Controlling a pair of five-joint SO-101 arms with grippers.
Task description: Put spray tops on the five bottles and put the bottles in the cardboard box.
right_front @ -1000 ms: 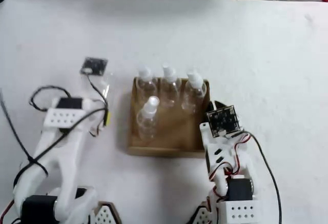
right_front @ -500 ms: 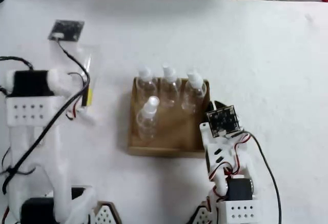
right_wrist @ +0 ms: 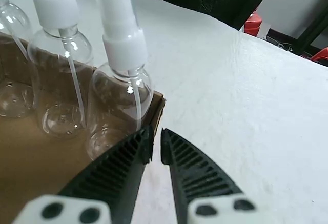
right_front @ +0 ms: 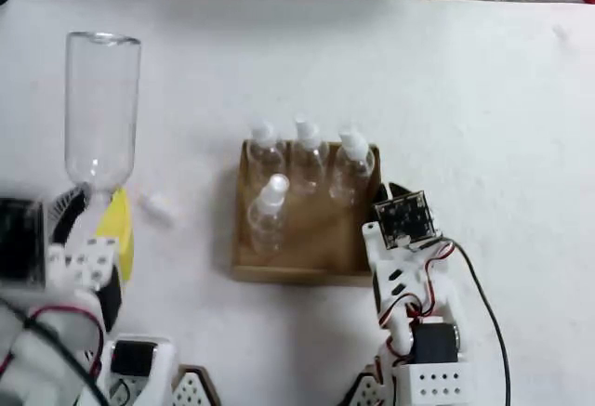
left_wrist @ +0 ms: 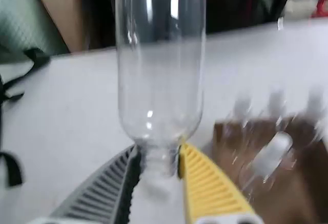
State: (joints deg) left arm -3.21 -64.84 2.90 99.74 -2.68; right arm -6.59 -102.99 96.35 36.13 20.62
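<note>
At mid-frame in the high view, the cardboard box (right_front: 297, 274) holds four capped bottles (right_front: 268, 216). At upper left, the left jaws grip a fifth, topless bottle (right_front: 100, 109) by its neck, hiding its mouth. A loose spray top (right_front: 160, 205) lies on the table (right_front: 483, 99). At lower right, the right jaws sit nearly closed and empty beside the box corner.

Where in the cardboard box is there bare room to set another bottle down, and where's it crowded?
Free: the cardboard box floor right of the lone near bottle, up to the wall the right gripper sits beside, and the strip along the near wall. Crowded: the far row of three bottles.
</note>
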